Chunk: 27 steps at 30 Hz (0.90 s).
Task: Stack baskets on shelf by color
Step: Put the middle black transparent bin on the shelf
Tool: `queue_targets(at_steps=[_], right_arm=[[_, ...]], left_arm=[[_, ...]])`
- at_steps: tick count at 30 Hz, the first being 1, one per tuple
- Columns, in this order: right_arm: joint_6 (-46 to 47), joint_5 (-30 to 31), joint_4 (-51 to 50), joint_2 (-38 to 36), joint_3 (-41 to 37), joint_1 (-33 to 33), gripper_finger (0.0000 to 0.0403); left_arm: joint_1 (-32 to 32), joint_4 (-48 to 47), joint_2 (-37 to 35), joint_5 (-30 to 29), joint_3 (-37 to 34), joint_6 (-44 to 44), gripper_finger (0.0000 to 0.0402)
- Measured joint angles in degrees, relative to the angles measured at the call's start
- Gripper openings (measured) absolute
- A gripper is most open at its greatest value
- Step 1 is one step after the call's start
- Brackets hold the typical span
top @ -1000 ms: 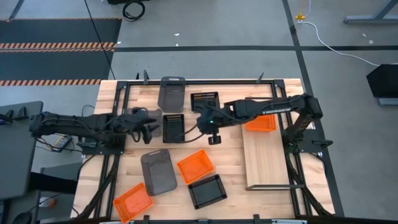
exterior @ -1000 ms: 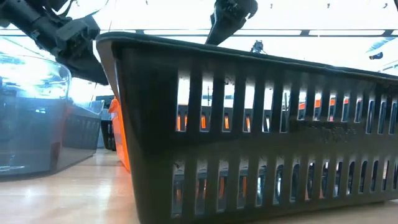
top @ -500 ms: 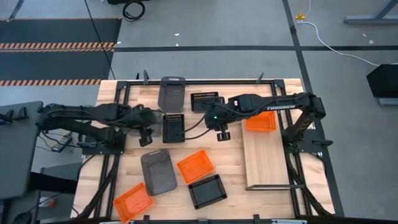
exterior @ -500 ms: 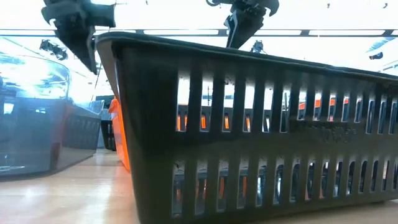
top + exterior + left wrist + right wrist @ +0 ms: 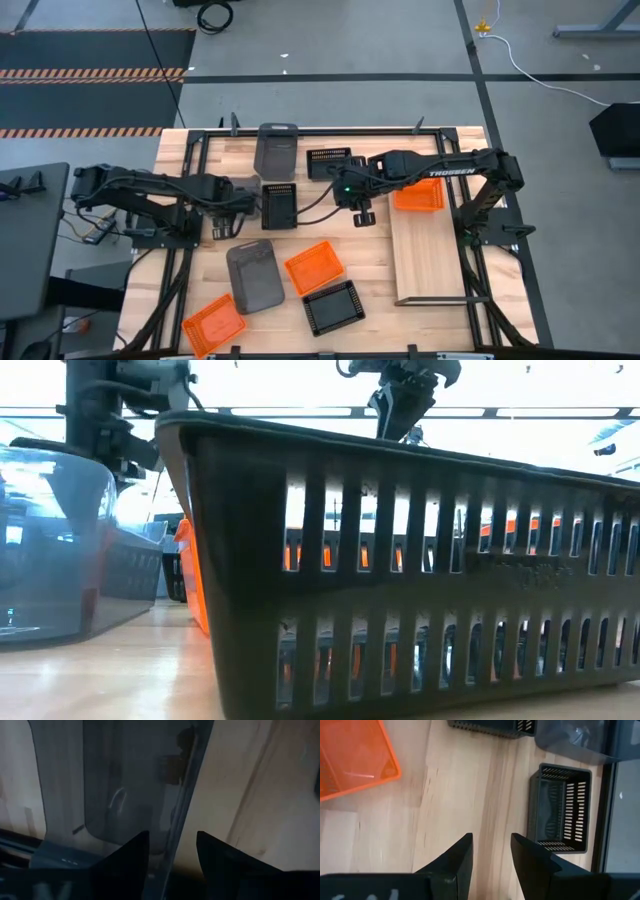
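Observation:
A dark grey basket [image 5: 255,275] lies on the tabletop at the near left; another, under my left arm, shows in the left wrist view [image 5: 125,785]. My left gripper [image 5: 221,230] [image 5: 172,835] is open and points down by that other basket's near left corner, the rim [image 5: 187,805] showing in the gap between the fingers. My right gripper [image 5: 360,212] [image 5: 491,836] is open and empty above bare wood at mid table. One orange basket [image 5: 418,195] lies on the shelf [image 5: 430,260]. Two black slatted baskets [image 5: 280,205] [image 5: 330,160] lie near my right gripper.
Another grey basket [image 5: 277,150] lies at the far edge. An orange basket [image 5: 314,267], a black one [image 5: 333,307] and another orange one [image 5: 213,322] lie near the front. The black one fills the low view [image 5: 400,580]. A dark metal frame [image 5: 190,250] rims the table.
My left gripper has drawn back toward the table's left and near edge and tipped downward over the near edge of the grey basket under my left arm. My right gripper has gone toward the table's right edge. The baskets have kept still.

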Motion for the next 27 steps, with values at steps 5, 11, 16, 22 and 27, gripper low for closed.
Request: queue_targets(at_steps=[5, 11, 16, 22, 27], right_arm=[[0.0, 0.0, 0.3, 0.0, 0.0, -0.1, 0.0140], [-0.3, 0.0, 0.1, 0.0, 0.0, -0.2, 0.0140], [-0.4, 0.0, -0.1, 0.0, 0.0, -0.9, 0.0140], [-0.5, 0.0, -0.2, 0.0, 0.0, -2.1, 0.0140], [-0.5, 0.2, -0.2, 0.0, 0.0, -2.7, 0.0140]], left_arm=[[1.3, 4.0, -0.3, 0.0, -2.2, 0.8, 0.0172], [2.7, 6.5, 0.7, 1.0, -2.6, 0.9, 0.0172], [2.6, 7.2, 0.8, 5.6, -2.6, 0.0, 0.0145], [2.8, 7.3, 0.8, 7.7, -2.6, -0.3, 0.0022], [2.8, 7.3, 0.8, 7.7, -2.4, -0.3, 0.0012]])
